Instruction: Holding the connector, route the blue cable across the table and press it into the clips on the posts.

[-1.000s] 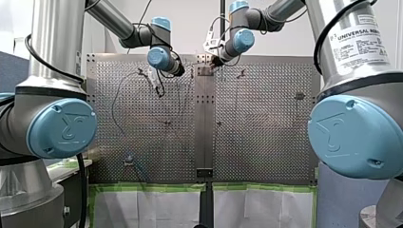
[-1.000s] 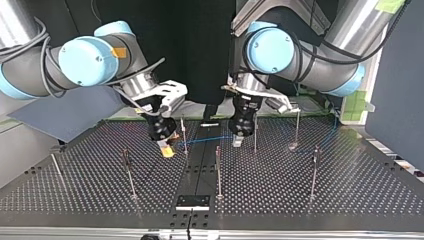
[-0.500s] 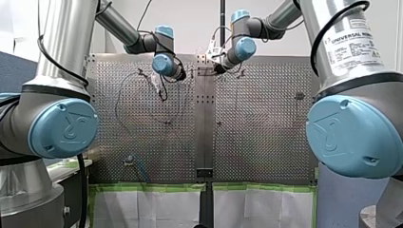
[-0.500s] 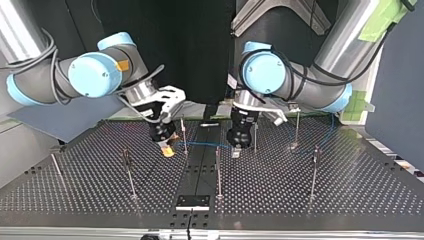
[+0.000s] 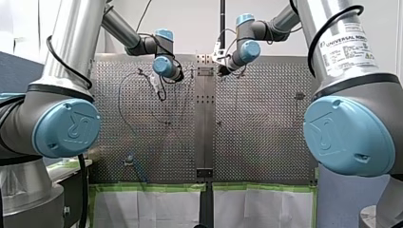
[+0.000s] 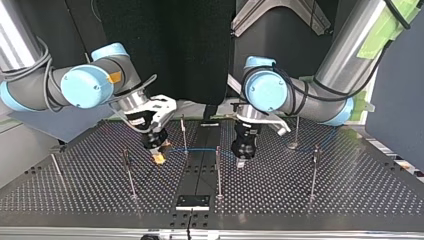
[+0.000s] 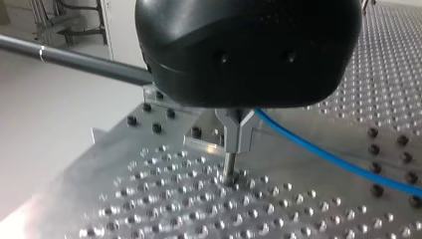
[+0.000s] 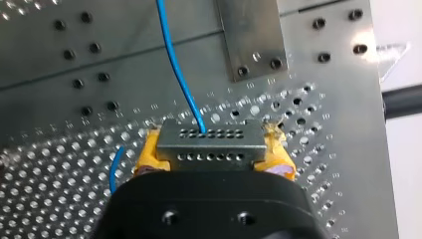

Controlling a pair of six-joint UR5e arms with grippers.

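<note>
Posts (image 6: 184, 134) are standing between my grippers; my right gripper (image 8: 214, 155) is clamping the connector (image 8: 209, 139), my left gripper (image 7: 238, 137) is pinching the blue cable (image 7: 323, 154).

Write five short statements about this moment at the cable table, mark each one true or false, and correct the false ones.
1. My right gripper is shut on the metal connector, with a yellow pad on either side. True.
2. The blue cable comes out of the connector. True.
3. The cable lies coiled in a heap. False: in the top view it runs in a line from my right gripper toward my left gripper.
4. The posts have fallen flat. False: the posts stand upright on the table.
5. My left gripper hangs low, close to the table. True.
</note>
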